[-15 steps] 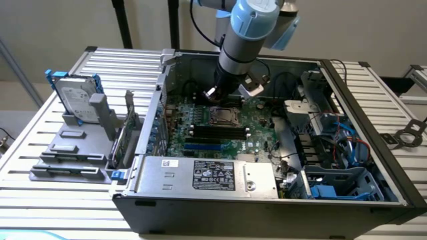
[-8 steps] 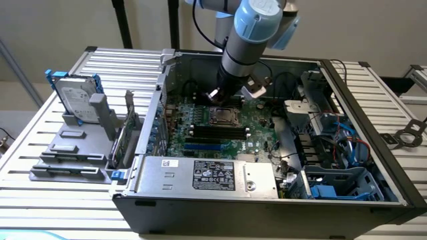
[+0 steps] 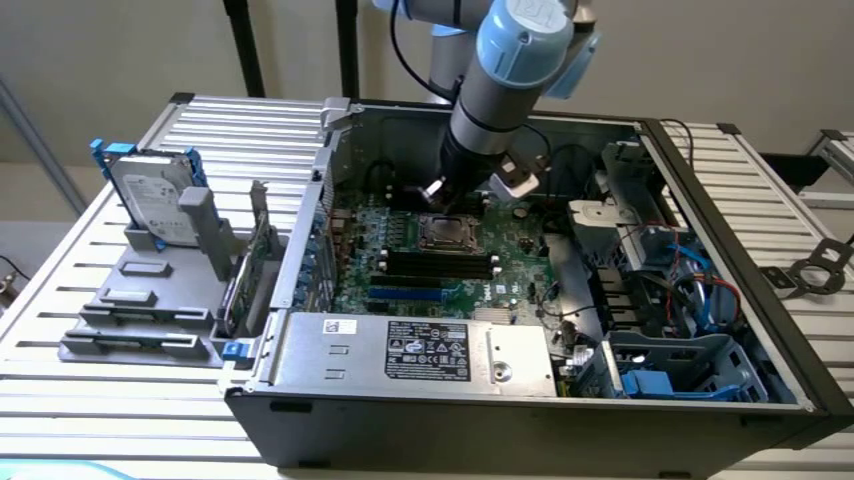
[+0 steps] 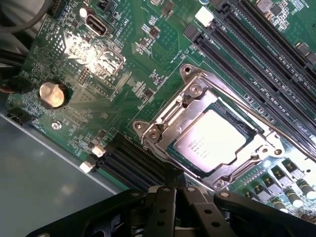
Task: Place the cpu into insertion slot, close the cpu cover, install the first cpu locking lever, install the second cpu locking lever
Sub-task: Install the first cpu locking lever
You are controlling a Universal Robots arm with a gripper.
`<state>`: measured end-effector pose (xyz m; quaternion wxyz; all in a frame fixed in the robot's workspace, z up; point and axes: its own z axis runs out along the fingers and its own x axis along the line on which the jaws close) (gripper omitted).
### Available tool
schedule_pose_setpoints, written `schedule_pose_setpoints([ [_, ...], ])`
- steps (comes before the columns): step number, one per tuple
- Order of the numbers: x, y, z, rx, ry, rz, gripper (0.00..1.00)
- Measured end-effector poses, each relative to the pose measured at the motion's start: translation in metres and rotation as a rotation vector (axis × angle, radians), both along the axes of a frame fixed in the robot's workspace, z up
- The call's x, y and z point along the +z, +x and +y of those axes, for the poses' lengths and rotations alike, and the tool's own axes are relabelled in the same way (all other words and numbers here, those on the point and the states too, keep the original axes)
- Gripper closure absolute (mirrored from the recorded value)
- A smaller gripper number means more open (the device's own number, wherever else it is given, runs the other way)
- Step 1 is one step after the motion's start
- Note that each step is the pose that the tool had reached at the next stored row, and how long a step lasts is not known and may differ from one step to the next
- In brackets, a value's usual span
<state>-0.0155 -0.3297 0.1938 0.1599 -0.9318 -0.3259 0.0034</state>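
My fingers (image 4: 177, 193) pressed together, empty, beside the cpu cover (image 4: 165, 116)
The cpu (image 4: 212, 140) sits beneath; if unlatched, that cover may lift when I nudge it

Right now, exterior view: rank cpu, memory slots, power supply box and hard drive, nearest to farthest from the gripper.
1. cpu, seated just below the gripper.
2. memory slots, beside the cpu, camera side.
3. power supply box, near edge of the case.
4. hard drive, outside the case, exterior view's left.

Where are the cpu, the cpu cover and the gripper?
cpu (image 4: 215, 140), wrist view, middle of its metal top.
cpu cover (image 4: 168, 117), wrist view, a side bar of the frame.
gripper (image 4: 177, 191), wrist view, between its fingertips.
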Motion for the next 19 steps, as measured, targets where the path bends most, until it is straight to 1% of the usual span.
schedule_pose_setpoints([
  [9,-0.0004,0.012,0.0001,0.003,0.0001,0.0,0.89],
  [15,-0.0005,0.015,-0.0003,0.012,0.0002,0.0,0.89],
  [19,-0.0005,0.018,-0.0017,0.019,0.0003,0.0,0.89],
])
